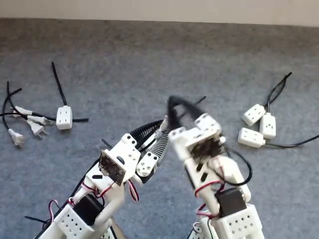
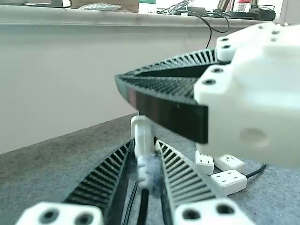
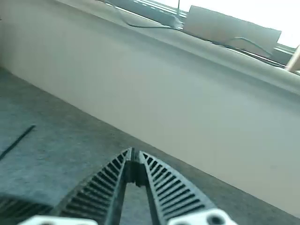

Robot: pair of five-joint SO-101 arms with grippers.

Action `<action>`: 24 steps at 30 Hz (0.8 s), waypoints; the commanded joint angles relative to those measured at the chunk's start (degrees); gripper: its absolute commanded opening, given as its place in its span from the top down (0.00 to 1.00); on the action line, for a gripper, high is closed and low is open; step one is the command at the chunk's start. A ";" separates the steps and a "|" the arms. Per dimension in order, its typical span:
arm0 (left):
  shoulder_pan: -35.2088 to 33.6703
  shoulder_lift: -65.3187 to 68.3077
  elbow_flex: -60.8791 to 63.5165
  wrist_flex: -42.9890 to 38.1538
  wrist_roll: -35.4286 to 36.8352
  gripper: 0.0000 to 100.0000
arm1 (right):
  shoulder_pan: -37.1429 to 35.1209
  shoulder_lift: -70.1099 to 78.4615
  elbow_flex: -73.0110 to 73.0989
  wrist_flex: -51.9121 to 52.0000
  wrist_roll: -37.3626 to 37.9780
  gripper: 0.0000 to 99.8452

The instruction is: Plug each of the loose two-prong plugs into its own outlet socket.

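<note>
My left gripper (image 2: 144,146) is shut on a white two-prong plug (image 2: 140,129), whose black cable hangs back between the fingers. In the high view this gripper (image 1: 163,130) sits at the table's middle. My right gripper (image 1: 172,107) is raised just beyond it, and its black ridged fingers (image 2: 164,89) cross above the held plug. In its own wrist view the right gripper (image 3: 134,158) is shut, tips together. Three white outlet sockets (image 1: 253,114) (image 1: 267,125) (image 1: 250,137) lie at the right. At the left lie one socket (image 1: 64,117) and loose plugs (image 1: 37,119) (image 1: 16,137).
Grey carpet (image 1: 124,64) covers the table, and a pale wall (image 3: 187,108) runs along its far edge. Black cables trail from the left group (image 1: 57,82) and from the right sockets (image 1: 276,89). Open carpet lies between the two groups, beyond the arms.
</note>
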 commanded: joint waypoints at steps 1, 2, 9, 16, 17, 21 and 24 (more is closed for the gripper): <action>0.31 -0.40 1.01 -0.35 0.00 0.99 | 9.98 6.90 -0.66 -4.97 -0.35 0.99; 0.31 -0.40 1.01 -0.35 0.00 0.99 | 11.74 7.96 -1.01 -5.49 -0.35 0.99; 0.31 -0.31 1.01 -0.35 0.00 0.99 | 17.10 9.10 -5.05 -5.23 -0.44 0.99; 0.31 -0.31 1.01 -0.35 0.00 0.99 | 9.45 9.27 -21.32 2.24 -11.25 0.99; 0.31 -0.31 1.01 -0.35 0.00 0.99 | 6.29 9.45 -24.13 5.76 -11.52 0.99; 0.31 -0.31 1.01 -0.35 0.00 0.99 | -3.82 9.71 -29.67 11.65 -11.60 0.99; 0.31 -0.31 1.01 -0.35 0.00 0.99 | -5.32 9.80 -27.91 11.56 -11.60 0.99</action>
